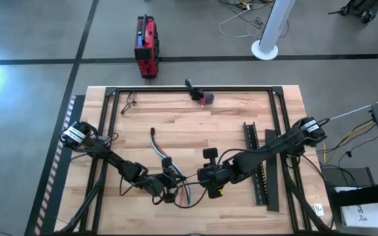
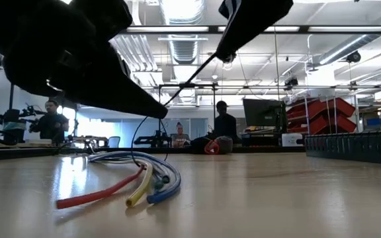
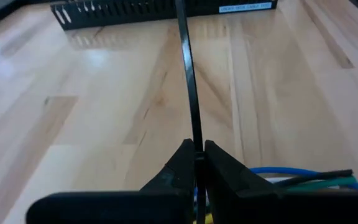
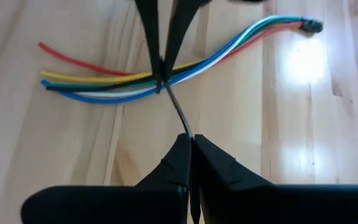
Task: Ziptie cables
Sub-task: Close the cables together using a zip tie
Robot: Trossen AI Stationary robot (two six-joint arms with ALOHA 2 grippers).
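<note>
As seen from above, the cables (image 1: 165, 172) are laid on the wooden table (image 1: 195, 124), near its front edge, between the two arms. The left gripper (image 1: 170, 185) is placed directly over the cables, and the right gripper (image 1: 205, 185) is found just beside them, on the side toward the black slotted duct (image 1: 258, 164). Both pairs of fingers are seen drawn together.

In the low view, the cables (image 2: 134, 178) are shown lying flat on the table, their red, yellow and blue ends fanned toward the camera. A dark gripper (image 2: 154, 109) is held above the cables, its tips pressed together to a point; which arm it belongs to cannot be told from this view. A thin black zip tie (image 2: 194, 76) is stretched upward from that point. People are seen seated in the room beyond the table.

In the left wrist view, the left gripper (image 3: 198, 155) is seen closed on the zip tie (image 3: 188, 81), which runs straight away from the fingertips toward the slotted duct (image 3: 166, 11). Blue, green and black cables (image 3: 303, 177) are visible just beside the fingers.

In the right wrist view, the right gripper (image 4: 192, 142) is clamped on the zip tie (image 4: 179, 112). The strip is led from it to the cables (image 4: 166, 78), where the left arm's closed fingers (image 4: 148, 31) are met at the bundle.
</note>
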